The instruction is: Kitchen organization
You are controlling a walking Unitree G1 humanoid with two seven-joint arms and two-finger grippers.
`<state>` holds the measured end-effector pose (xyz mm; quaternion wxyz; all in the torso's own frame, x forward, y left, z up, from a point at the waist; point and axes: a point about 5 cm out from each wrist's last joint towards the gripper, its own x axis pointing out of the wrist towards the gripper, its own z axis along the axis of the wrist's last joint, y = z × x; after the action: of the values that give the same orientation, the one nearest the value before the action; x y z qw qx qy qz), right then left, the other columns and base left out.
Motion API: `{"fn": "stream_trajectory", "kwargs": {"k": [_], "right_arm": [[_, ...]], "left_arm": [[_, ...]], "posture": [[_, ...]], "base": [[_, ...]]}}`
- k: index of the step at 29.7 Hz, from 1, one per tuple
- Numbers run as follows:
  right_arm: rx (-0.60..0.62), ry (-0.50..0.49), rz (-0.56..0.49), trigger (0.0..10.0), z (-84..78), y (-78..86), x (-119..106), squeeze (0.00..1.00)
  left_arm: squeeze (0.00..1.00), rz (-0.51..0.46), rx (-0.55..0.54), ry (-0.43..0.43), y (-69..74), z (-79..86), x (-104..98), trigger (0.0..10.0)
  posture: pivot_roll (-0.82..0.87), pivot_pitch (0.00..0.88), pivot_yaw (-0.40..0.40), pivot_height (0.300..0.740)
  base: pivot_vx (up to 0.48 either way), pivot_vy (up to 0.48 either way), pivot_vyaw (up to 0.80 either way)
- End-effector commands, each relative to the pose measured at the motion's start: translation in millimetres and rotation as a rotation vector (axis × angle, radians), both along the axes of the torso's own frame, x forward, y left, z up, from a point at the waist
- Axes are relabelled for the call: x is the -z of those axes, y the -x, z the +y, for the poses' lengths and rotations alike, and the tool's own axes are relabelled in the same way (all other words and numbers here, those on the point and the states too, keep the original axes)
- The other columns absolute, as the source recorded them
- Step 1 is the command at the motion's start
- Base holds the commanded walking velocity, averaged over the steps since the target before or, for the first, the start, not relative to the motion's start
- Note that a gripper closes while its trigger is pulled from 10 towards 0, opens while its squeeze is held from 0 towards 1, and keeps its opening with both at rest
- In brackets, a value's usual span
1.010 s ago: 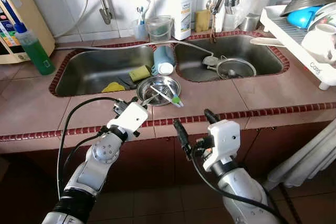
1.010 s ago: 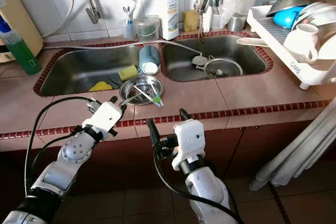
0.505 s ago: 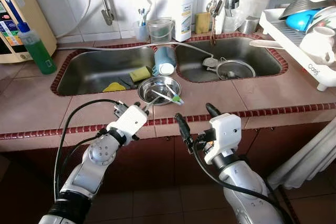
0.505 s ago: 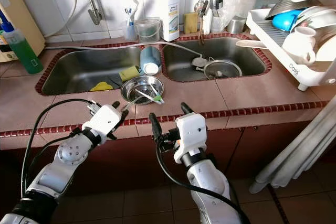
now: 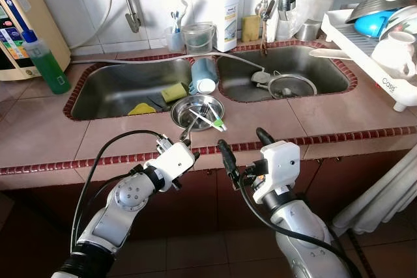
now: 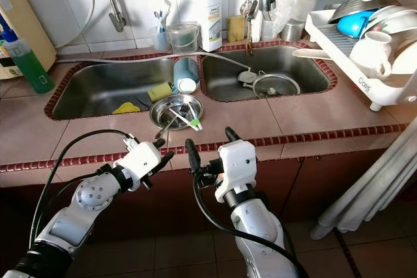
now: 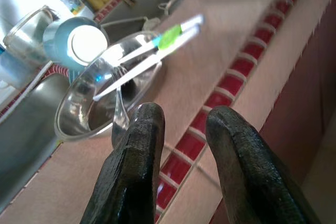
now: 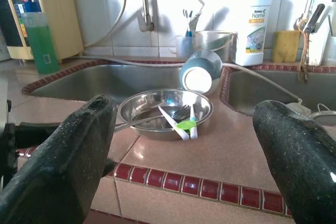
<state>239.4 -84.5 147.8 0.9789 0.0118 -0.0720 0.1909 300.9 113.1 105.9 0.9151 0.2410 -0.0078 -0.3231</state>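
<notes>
A steel bowl (image 5: 177, 114) sits on the tiled counter just in front of the divider between the two sinks. It holds a fork and a white utensil with a green band (image 5: 218, 122). A blue cup (image 5: 203, 73) lies on its side on the divider behind the bowl. My left gripper (image 5: 190, 146) hovers at the counter's front edge just before the bowl, its fingers (image 7: 142, 145) a narrow gap apart with nothing between them. My right gripper (image 5: 240, 138) is wide open, level with the counter edge and to the right of the bowl, also empty.
The left sink holds a yellow sponge (image 5: 173, 90) and a yellow cloth (image 5: 141, 109); a strainer (image 5: 292, 85) sits in the right sink. A green bottle (image 5: 47, 63) stands at the far left and a detergent bottle (image 5: 227, 14) at the back. A loaded dish rack (image 5: 391, 86) fills the right side.
My left gripper has shifted right and drawn back a little, from over the counter to its front edge. The right gripper has risen slightly and stays wide open.
</notes>
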Motion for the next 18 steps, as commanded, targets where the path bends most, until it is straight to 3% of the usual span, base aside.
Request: {"fn": "stream_trajectory", "kwargs": {"k": [1, 3, 6, 7, 10, 13, 18], "right_arm": [[-0.008, -0.004, 0.002, 10.0, 3.1, 0.3, 1.4, 0.0], [0.003, -0.005, -0.004, 10.0, 1.7, -1.3, 1.4, 0.0], [0.031, -0.01, -0.019, 10.0, -0.9, -4.6, 0.5, 0.0], [0.072, -0.005, -0.029, 10.0, -5.1, -9.3, 0.3, 0.0], [0.121, 0.013, -0.038, 10.0, -11.6, -14.9, 1.7, 0.0], [0.201, 0.024, -0.046, 10.0, -23.6, -26.6, 4.8, 0.0], [0.264, 0.055, -0.071, 10.0, -35.8, -40.6, 10.3, 0.0]], "left_arm": [[0.0, 0.008, -0.03, 0.079, -2.4, 3.9, -9.5, 10.0], [0.0, 0.044, -0.087, 0.199, -5.9, 6.4, -15.4, 10.0], [0.0, 0.046, -0.147, 0.307, -9.7, 10.3, -22.3, 10.0], [0.0, 0.034, -0.223, 0.358, -14.4, 15.9, -25.4, 10.0], [0.0, 0.019, -0.308, 0.403, -18.0, 21.6, -26.4, 10.0], [0.0, 0.022, -0.418, 0.508, -20.3, 29.9, -23.0, 10.0], [0.0, 0.055, -0.475, 0.615, -21.5, 31.1, -11.6, 10.0]], "posture": [[-0.24, 0.004, 0.114, 0.74], [-0.24, 0.0, 0.108, 0.74], [-0.24, 0.0, 0.102, 0.74], [-0.23, 0.0, 0.086, 0.74], [-0.23, 0.0, 0.078, 0.74], [-0.23, 0.0, 0.062, 0.74], [-0.22, 0.0, 0.038, 0.74]], "base": [[0.0, 0.0, 0.0], [0.0, 0.0, 0.0], [0.0, 0.0, 0.0], [0.0, 0.0, 0.0], [0.0, 0.0, 0.0], [0.0, 0.0, 0.0], [0.0, 0.0, 0.0]]}}
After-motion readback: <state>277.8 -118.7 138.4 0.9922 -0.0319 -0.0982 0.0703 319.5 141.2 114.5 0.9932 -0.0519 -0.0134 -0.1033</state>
